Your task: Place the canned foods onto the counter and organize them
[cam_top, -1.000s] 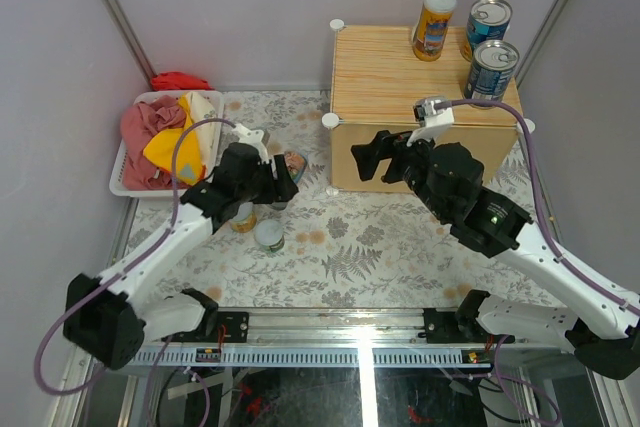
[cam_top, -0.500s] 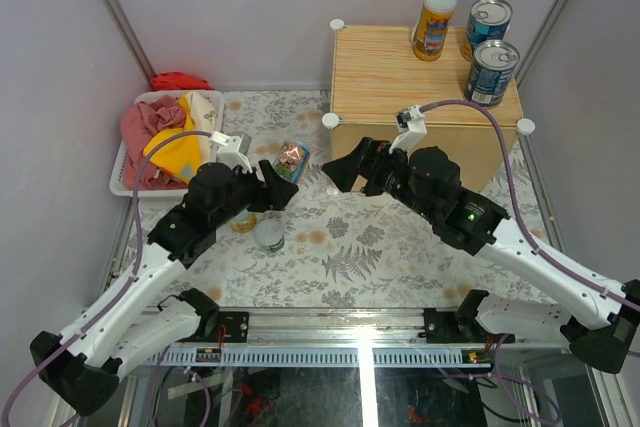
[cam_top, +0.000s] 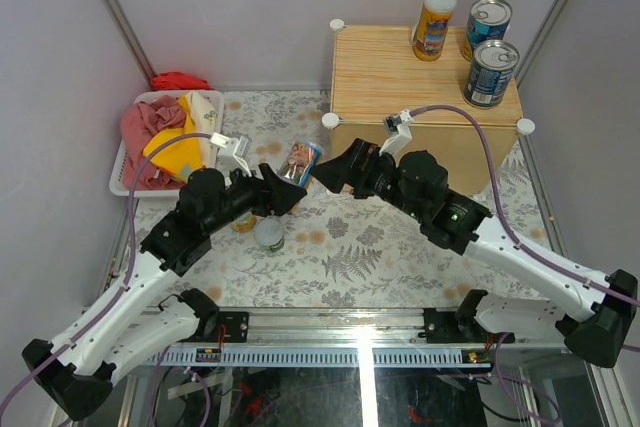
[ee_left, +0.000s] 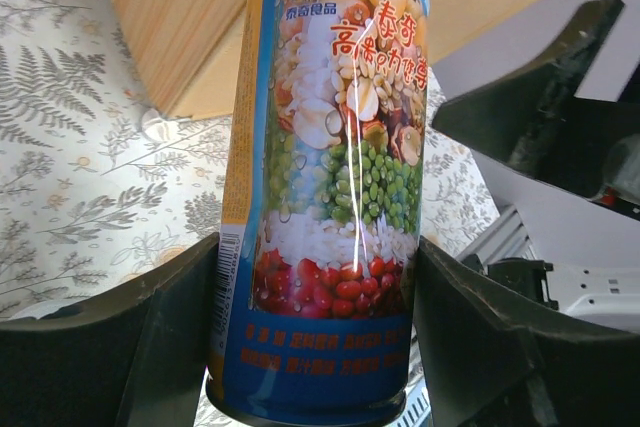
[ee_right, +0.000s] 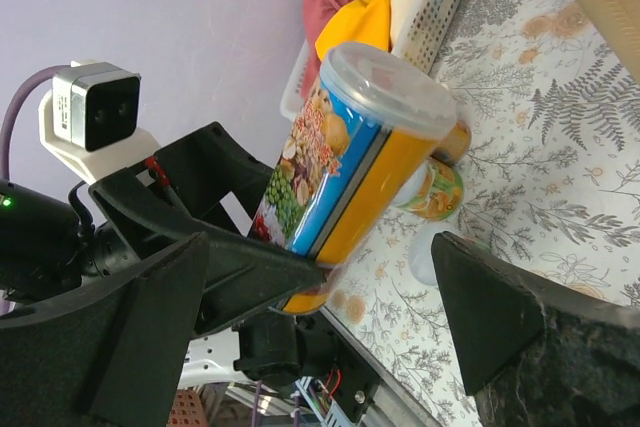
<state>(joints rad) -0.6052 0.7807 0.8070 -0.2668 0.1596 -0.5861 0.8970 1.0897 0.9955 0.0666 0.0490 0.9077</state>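
My left gripper [cam_top: 283, 190] is shut on the slim multicoloured can [cam_top: 298, 163], held tilted above the floral mat; it fills the left wrist view [ee_left: 330, 187] and shows in the right wrist view [ee_right: 350, 167]. My right gripper [cam_top: 330, 173] is open, its jaws spread just right of the can, not touching it. On the wood-grain counter [cam_top: 390, 77] stand an orange-yellow jar [cam_top: 434, 24] and two blue-labelled tins [cam_top: 488, 22] [cam_top: 490, 72]. A short pale-lidded can [cam_top: 269, 236] and another orange jar [cam_top: 243, 219] sit on the mat under my left arm.
A white plastic basket [cam_top: 122, 167] with red and yellow cloths [cam_top: 165, 142] stands at the left. A red cloth [cam_top: 180, 80] lies behind it. The counter's white knobs [cam_top: 330, 120] stick out at its corners. Grey walls close in both sides.
My left gripper has lifted the slim can and carried it right. My right gripper has moved left and down from the counter's front to meet it.
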